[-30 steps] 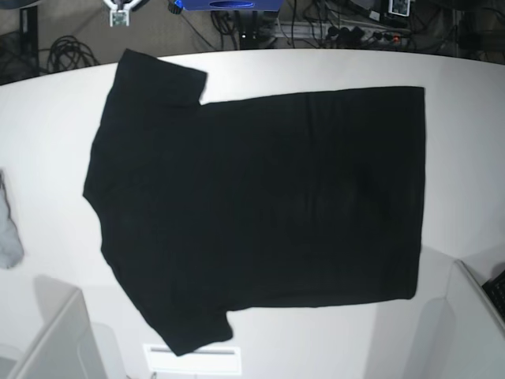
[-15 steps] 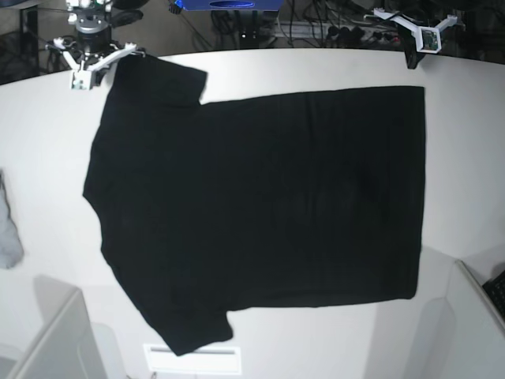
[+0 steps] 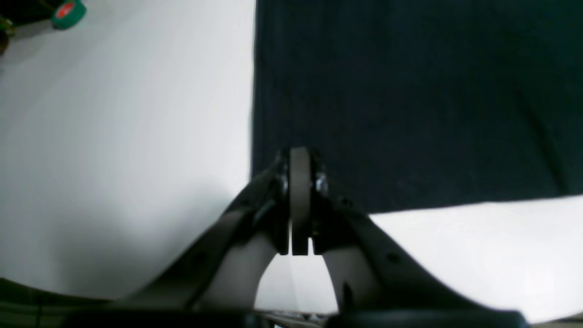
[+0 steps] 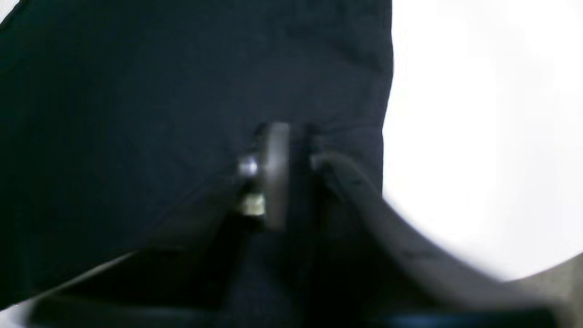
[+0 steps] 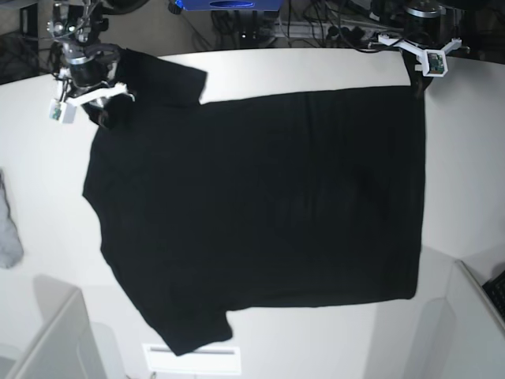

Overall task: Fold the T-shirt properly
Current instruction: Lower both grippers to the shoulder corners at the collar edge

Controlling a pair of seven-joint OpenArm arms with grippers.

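Observation:
The black T-shirt (image 5: 260, 205) lies spread flat, plain side up, on the white table (image 5: 465, 174), collar to the left and hem to the right. My right gripper (image 5: 105, 118) hangs over the far sleeve at the upper left. The right wrist view is blurred but shows its fingers (image 4: 274, 150) a little apart over the black cloth (image 4: 136, 91), so the right gripper (image 4: 294, 136) is open. My left gripper (image 5: 417, 82) is at the far hem corner. In the left wrist view the left gripper (image 3: 299, 155) is shut, pads pressed together, just over the cloth's (image 3: 410, 91) corner.
A small grey cloth (image 5: 8, 229) lies at the table's left edge. Grey box corners stand at the front left (image 5: 55, 339) and front right (image 5: 465, 316). A green tape roll (image 3: 68, 11) sits at the table's right edge.
Both arms have come in from the back edge. The right arm moved from behind the table to above the far sleeve and its jaws parted. The left arm settled at the hem corner.

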